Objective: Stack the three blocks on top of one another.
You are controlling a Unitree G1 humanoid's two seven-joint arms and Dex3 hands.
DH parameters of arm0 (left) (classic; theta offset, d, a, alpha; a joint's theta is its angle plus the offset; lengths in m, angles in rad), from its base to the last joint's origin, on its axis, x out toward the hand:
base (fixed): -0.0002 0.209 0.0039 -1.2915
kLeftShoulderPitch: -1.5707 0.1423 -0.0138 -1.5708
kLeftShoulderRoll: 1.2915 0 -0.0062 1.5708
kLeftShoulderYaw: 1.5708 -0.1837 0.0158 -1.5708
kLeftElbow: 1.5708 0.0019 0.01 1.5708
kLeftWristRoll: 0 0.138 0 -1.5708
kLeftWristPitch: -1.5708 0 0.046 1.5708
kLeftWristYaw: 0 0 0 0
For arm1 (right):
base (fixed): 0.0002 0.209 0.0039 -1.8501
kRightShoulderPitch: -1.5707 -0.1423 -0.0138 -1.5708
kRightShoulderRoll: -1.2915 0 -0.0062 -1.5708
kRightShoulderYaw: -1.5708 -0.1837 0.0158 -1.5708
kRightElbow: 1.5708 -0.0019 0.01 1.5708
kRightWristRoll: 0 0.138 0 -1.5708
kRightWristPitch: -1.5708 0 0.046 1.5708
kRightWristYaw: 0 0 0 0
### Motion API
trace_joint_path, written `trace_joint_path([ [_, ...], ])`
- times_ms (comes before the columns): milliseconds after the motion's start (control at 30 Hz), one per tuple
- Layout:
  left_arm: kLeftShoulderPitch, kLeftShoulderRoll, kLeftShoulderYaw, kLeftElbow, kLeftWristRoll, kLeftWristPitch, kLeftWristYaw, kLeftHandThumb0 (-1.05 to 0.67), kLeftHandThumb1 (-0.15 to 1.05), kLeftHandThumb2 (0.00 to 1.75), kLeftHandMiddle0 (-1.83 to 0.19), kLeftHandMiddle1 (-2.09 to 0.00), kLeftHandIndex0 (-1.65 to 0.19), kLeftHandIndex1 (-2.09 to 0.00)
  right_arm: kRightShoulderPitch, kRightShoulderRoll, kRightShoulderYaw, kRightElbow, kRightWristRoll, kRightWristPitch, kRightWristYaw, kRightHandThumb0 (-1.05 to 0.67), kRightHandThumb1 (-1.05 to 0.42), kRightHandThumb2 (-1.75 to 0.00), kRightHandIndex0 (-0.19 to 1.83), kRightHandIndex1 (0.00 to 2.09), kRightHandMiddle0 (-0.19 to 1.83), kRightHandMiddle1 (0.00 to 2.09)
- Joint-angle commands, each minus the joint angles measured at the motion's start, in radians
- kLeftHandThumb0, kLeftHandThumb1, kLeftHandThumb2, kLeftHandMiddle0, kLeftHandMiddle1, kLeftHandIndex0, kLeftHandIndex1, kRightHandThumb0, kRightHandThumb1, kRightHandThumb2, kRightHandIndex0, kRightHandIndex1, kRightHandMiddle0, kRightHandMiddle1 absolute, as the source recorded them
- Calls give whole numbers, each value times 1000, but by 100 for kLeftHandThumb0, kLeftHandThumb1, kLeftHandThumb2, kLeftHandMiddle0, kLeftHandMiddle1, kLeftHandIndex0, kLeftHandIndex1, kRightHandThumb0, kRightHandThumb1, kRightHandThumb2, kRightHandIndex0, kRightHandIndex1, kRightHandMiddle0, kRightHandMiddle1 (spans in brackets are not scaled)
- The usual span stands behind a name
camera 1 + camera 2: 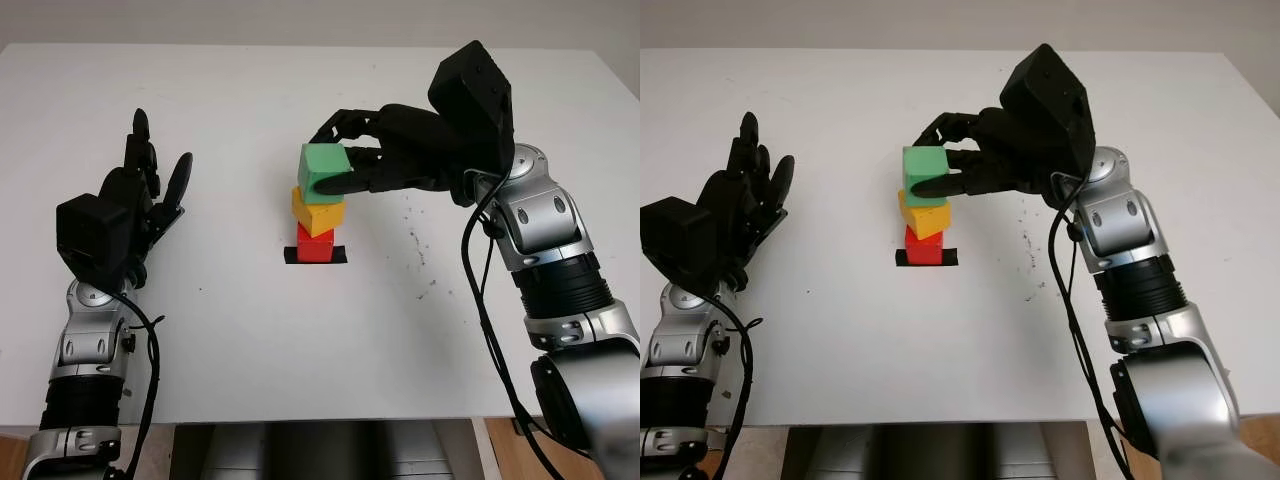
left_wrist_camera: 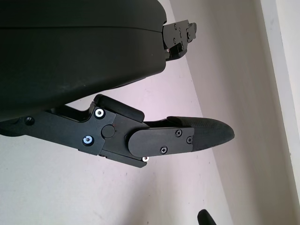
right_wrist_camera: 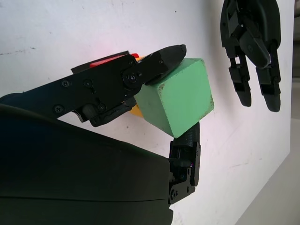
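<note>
The right arm (image 1: 555, 270) lies nearest, rising from the 5 o'clock corner of the head view and bending in toward the middle of the white counter (image 1: 250, 340). Its right hand (image 1: 345, 160) is clamped on the green block (image 1: 324, 168), with fingers (image 3: 161, 61) on opposite faces, as the right wrist view shows.

By the look of it, the task is nearly done. The red block (image 1: 317, 245) sits on a black mark (image 1: 315, 258) at the counter's centre, the yellow block (image 1: 317, 211) is on top of it, turned a little out of line, and the green one is at the top of the column. Whether the green block's weight already rests on the yellow one I cannot tell; it looks to be touching or just above it, and tilted slightly. What seems left is to settle it square, let go, and draw the hand clear without nudging the 3-block column, which the skewed yellow block may make less steady.

The right forearm reaches in from 3 o'clock of the stack, wrist raised, fingers pointing toward 9 o'clock. The left hand (image 1: 140, 200) is open, held upright above the counter well apart from the stack at its 9 o'clock, holding nothing.
</note>
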Motion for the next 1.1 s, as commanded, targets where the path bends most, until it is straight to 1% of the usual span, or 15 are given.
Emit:
trace_joint_path([
  [0,11,7,4,-16,2,0,4,-75,105,46,19,-3,19,-2,2,-11,1,-7,-2,7,4,-47,-98,-5,20,6,22,174],
  [133,10,7,5,-16,-2,1,-1,-74,105,46,19,-1,19,-1,-1,-12,-6,-14,12,33,21,-48,-98,-5,16,4,12,157],
  [233,10,7,4,-19,0,3,0,-74,105,45,19,-2,19,-1,-2,-14,-16,-20,29,49,37,-52,-98,-5,8,2,2,125],
  [367,12,7,4,-21,0,2,0,-74,105,46,19,-2,19,-1,-4,-23,-11,-26,27,52,41,-59,-97,-5,4,4,1,96],
  [467,12,9,5,-22,1,6,0,-74,105,46,19,-2,19,-1,-8,-25,-11,-34,29,73,41,-65,-94,-4,4,5,2,88],
  [533,12,11,4,-23,2,4,-3,-73,105,46,19,-1,19,-1,-6,-26,-12,-40,32,75,44,-69,-92,-4,3,4,1,87],
  [633,11,9,5,-24,0,8,-2,-72,105,46,19,-1,19,0,10,-32,-11,-59,29,41,47,-76,-91,-5,-2,2,-10,79],
  [667,10,9,5,-22,-1,7,-3,-72,105,46,19,-1,19,0,18,-33,-16,-66,31,32,45,-78,-91,-5,-4,3,-13,67],
  [733,10,10,5,-19,1,3,-3,-73,105,46,19,-1,19,0,29,-33,-27,-80,39,28,41,-81,-89,-5,-9,3,-11,46],
  [767,9,10,4,-16,3,1,-2,-72,105,46,19,-1,19,-1,32,-33,-31,-86,43,29,40,-83,-89,-5,-15,2,-16,32],
  [800,8,10,4,-15,3,1,-2,-72,105,47,19,-1,19,-1,39,-36,-39,-99,47,30,36,-84,-89,-5,-17,2,-17,27],
  [867,8,8,5,-17,1,1,-3,-72,105,47,19,-2,19,-1,51,-40,-58,-122,58,30,30,-89,-90,-6,-19,0,-19,7],
  [933,7,7,5,-14,-1,1,-2,-72,105,47,19,-2,19,-1,56,-46,-81,-132,79,24,38,-93,-92,-6,-19,0,-19,2],
  [1033,8,10,4,-12,3,-2,-1,-72,105,47,19,-2,19,-1,59,-48,-136,-128,133,1,49,-98,-95,-7,-19,0,-19,0],
  [1067,9,9,5,-14,3,-1,-1,-72,105,47,19,-2,19,-1,59,-46,-159,-130,152,12,40,-99,-99,-9,-19,0,-19,0],
])
